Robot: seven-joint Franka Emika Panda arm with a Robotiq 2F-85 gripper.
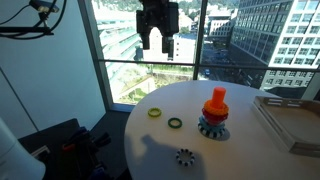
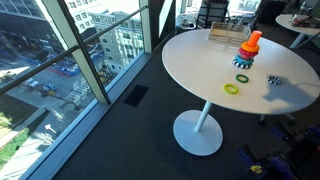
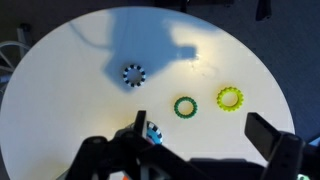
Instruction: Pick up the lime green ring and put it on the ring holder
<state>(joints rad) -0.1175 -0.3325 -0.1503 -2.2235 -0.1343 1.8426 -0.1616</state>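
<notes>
Gripper [image 1: 157,42] hung high at top centre of frame, fingers apart, gripping nothing. Lime green ring [image 3: 230,99] lay flat on white table [image 1: 250,155], right of centre in wrist view, just beside darker green ring [image 3: 184,106]. Ring holder [image 1: 214,110] stood upright, right of both in an exterior view.

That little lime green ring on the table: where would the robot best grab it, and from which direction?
Probably from straight above. The lime green ring lies flat on the white table, so its sides offer no height to pinch. Put one jaw in the open centre and one outside, clamping the thin wall on the part away from the dark green ring nearby.
</notes>
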